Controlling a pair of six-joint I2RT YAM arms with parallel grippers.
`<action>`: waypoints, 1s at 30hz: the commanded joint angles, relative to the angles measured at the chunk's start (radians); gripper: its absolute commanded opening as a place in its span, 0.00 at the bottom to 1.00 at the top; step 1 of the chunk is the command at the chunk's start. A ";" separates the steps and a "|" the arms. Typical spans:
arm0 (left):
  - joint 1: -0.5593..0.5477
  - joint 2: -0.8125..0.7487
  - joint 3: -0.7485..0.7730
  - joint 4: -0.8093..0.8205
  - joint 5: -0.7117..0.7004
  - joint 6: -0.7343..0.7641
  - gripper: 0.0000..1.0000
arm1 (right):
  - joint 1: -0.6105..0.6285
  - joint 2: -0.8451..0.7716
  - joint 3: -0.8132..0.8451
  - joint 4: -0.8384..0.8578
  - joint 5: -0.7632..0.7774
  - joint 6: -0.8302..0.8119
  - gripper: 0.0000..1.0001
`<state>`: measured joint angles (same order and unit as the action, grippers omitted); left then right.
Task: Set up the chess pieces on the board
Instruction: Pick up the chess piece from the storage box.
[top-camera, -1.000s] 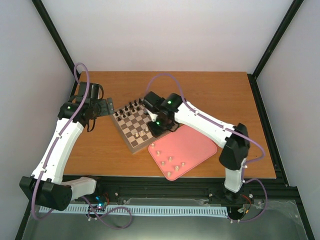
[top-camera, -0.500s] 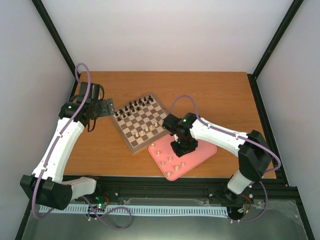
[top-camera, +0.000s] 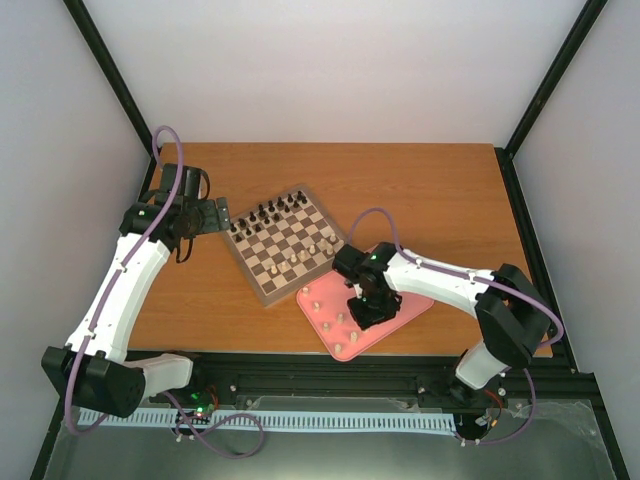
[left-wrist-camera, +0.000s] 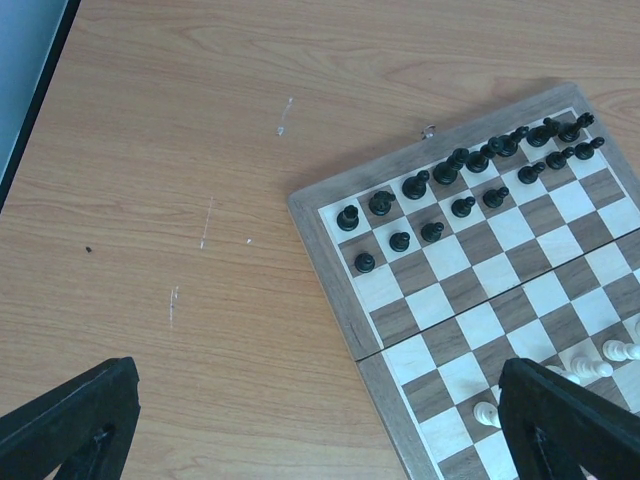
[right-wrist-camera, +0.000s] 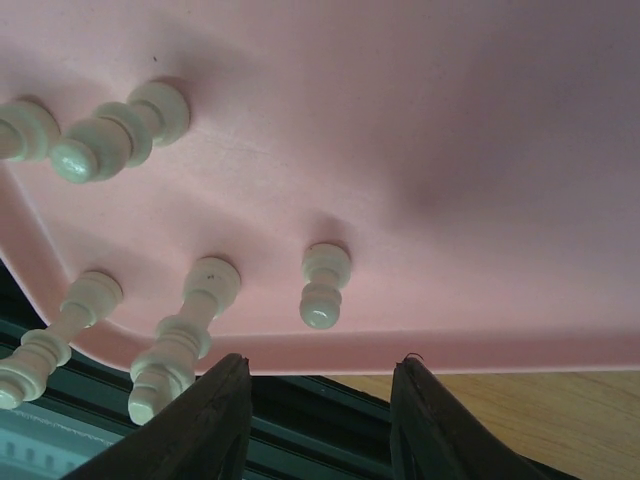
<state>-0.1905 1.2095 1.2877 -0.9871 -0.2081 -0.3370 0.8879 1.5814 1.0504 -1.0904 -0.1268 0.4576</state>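
Note:
The board (top-camera: 262, 283) lies left of centre, with black pieces (top-camera: 268, 213) along its far rows and a few pale chess pieces (top-camera: 300, 256) on its near-right squares. Several more pale pieces (top-camera: 335, 322) lie on the pink tray (top-camera: 405, 290). My right gripper (top-camera: 372, 308) hovers low over the tray, open and empty. In the right wrist view its fingers (right-wrist-camera: 215, 420) frame an upright pale pawn (right-wrist-camera: 323, 285) near the tray's rim (right-wrist-camera: 450, 350). My left gripper (top-camera: 218, 213) is open and empty beside the board's left corner; in its wrist view (left-wrist-camera: 320, 440) the board (left-wrist-camera: 330, 270) lies to the right.
The tray's near edge sits close to the table's front edge and the black rail (top-camera: 330, 375). More pale pieces (right-wrist-camera: 185, 335) lie to the left of the pawn on the tray. Bare wood (left-wrist-camera: 180, 200) spreads left of the board.
My right arm has swung from the board's near-right corner out over the pink tray and come down toward its near side. The left arm has not moved.

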 joint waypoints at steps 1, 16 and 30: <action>0.006 -0.005 -0.002 0.014 0.007 0.000 1.00 | 0.009 0.010 -0.020 0.038 -0.025 0.003 0.40; 0.006 -0.007 0.000 0.014 0.006 0.000 1.00 | 0.009 0.087 -0.037 0.082 -0.027 0.006 0.39; 0.006 -0.001 0.000 0.020 0.010 0.000 1.00 | -0.002 0.126 -0.035 0.097 -0.032 -0.002 0.22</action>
<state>-0.1905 1.2095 1.2762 -0.9867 -0.2081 -0.3370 0.8913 1.6920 1.0172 -1.0016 -0.1551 0.4557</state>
